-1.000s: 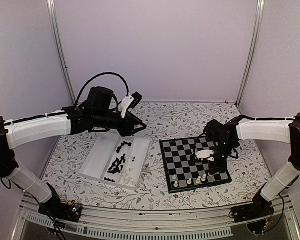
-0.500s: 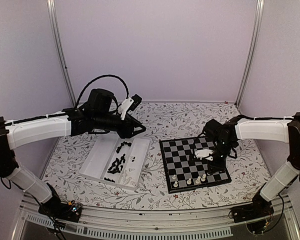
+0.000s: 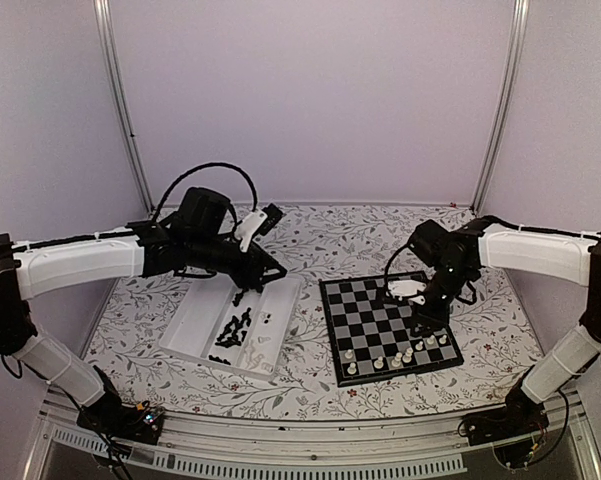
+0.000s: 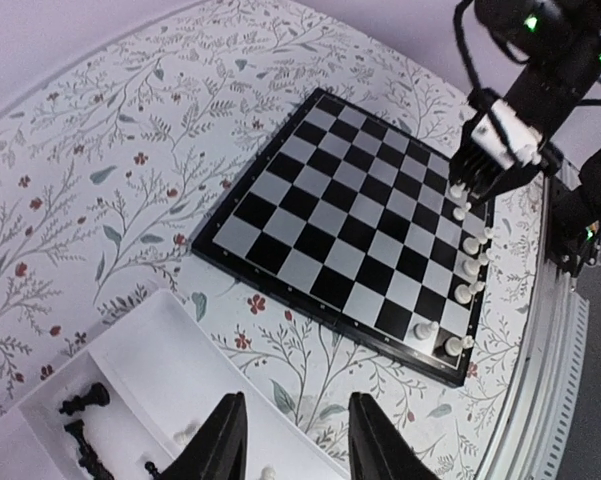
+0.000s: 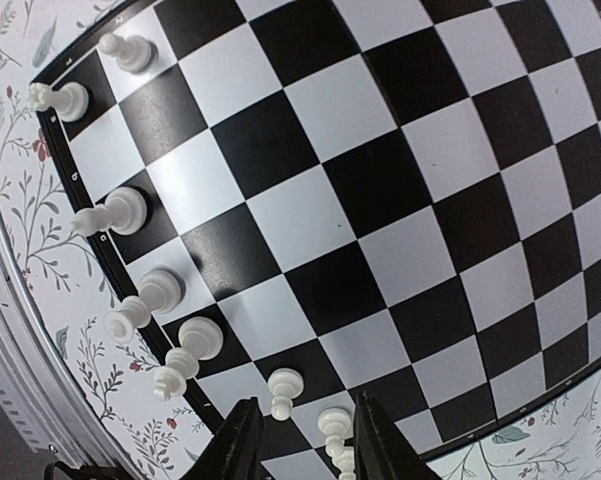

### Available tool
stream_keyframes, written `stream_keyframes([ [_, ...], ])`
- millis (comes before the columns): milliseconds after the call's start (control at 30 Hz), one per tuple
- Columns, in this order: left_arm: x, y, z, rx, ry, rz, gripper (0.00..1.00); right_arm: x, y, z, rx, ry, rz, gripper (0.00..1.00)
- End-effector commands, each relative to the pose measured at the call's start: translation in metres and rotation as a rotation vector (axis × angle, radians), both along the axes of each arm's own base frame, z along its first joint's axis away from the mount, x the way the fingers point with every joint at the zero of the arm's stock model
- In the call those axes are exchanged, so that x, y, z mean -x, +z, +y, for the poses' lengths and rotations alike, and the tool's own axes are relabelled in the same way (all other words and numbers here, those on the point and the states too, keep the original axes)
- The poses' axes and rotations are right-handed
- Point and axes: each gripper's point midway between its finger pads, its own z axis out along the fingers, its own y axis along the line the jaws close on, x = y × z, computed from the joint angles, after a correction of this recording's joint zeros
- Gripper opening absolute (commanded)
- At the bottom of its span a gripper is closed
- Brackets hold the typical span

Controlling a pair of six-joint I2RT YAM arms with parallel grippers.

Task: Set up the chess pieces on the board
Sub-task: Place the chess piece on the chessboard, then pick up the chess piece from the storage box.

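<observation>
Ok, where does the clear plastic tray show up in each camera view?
Top external: tray left of centre, left of the board.
Left wrist: bottom-left corner.
Right wrist: not in view.
Shared landmark: the row of white pieces along one board edge, visible in all three.

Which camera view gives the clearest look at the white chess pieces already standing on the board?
The right wrist view: the white pieces appear close up along one edge of the board, their shapes distinct. The left wrist view shows them small along that edge; the top external view shows only pale specks.
</observation>
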Motion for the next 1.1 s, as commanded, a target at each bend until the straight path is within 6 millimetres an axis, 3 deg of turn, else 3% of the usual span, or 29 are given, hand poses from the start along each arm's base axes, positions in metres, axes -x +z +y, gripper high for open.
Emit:
stream_keyframes([
  [0, 0.014, -0.050, 0.022, -0.132, 0.046, 0.161, 0.37, -0.010, 0.028, 0.000, -0.094, -0.054, -0.036, 0.34],
  [133, 0.017, -0.093, 0.038, -0.288, 0.135, 0.283, 0.32, -0.032, 0.038, 0.007, -0.239, -0.168, -0.067, 0.34],
  [233, 0.019, -0.102, 0.033, -0.289, 0.181, 0.342, 0.28, -0.043, 0.040, 0.012, -0.309, -0.247, -0.091, 0.34],
  [300, 0.016, -0.103, 0.029, -0.270, 0.245, 0.374, 0.27, -0.055, 0.043, 0.002, -0.333, -0.297, -0.114, 0.33],
  [400, 0.004, -0.111, 0.039, -0.292, 0.463, 0.420, 0.27, -0.066, 0.048, -0.009, -0.367, -0.352, -0.136, 0.33],
  [500, 0.006, -0.118, 0.038, -0.299, 0.574, 0.500, 0.29, -0.063, 0.049, -0.009, -0.383, -0.356, -0.132, 0.33],
  [667, 0.015, -0.135, 0.018, -0.267, 0.570, 0.576, 0.28, -0.060, 0.049, -0.008, -0.399, -0.351, -0.130, 0.33],
  [933, 0.012, -0.147, 0.023, -0.310, 0.680, 0.618, 0.28, -0.054, 0.050, -0.003, -0.436, -0.329, -0.117, 0.33],
  [1067, 0.009, -0.162, 0.027, -0.366, 0.716, 0.618, 0.29, -0.052, 0.049, -0.002, -0.443, -0.322, -0.110, 0.33],
])
